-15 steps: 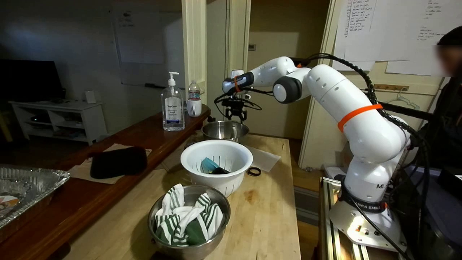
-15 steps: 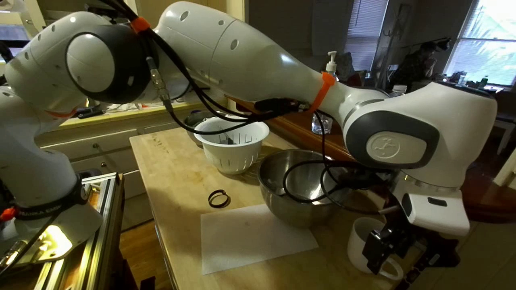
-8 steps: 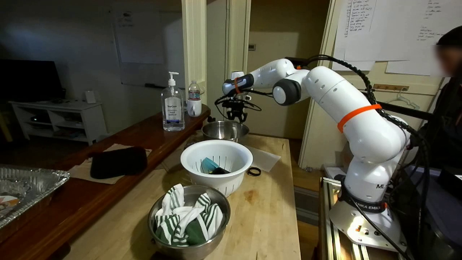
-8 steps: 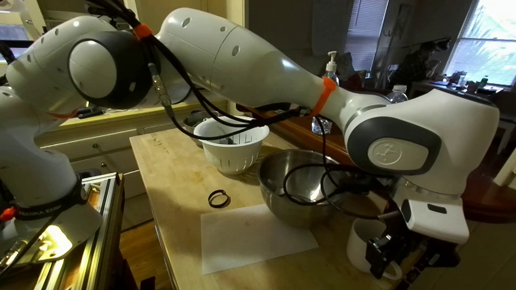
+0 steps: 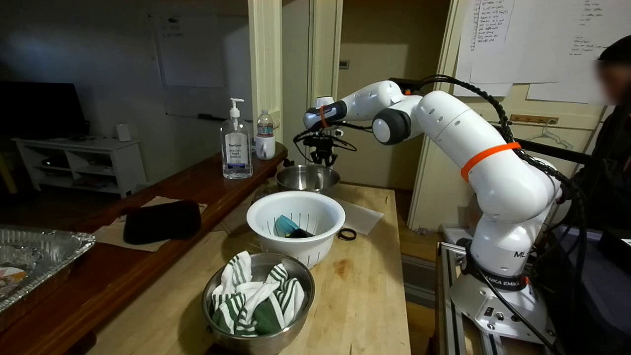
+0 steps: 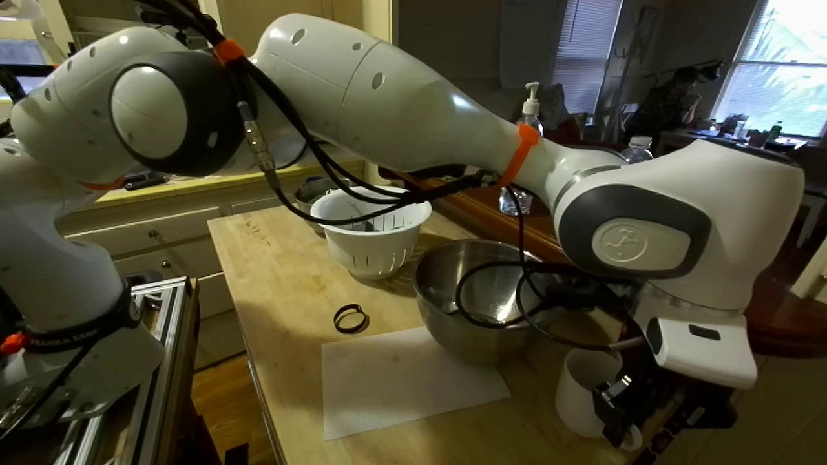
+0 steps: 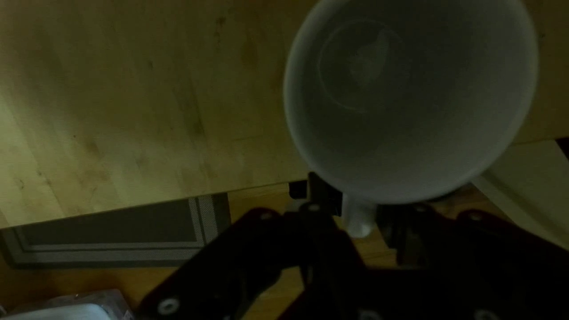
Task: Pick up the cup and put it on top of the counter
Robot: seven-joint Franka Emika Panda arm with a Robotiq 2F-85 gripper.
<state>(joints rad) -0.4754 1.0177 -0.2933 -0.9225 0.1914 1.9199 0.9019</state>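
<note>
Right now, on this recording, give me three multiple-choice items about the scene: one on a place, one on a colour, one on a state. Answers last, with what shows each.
1. Where is the pump bottle?
A) on the floor
B) on the counter
C) in a metal bowl

2. What colour is the strainer?
A) black
B) red
C) white

3. How is the cup at the gripper turned?
A) upright
B) upside down
C) on its side

1: B, an exterior view shows its base on dark reddish wood.
2: C, its rim and wall show white in both exterior views.
3: A, the wrist view looks down past its rim to the inner bottom.
</note>
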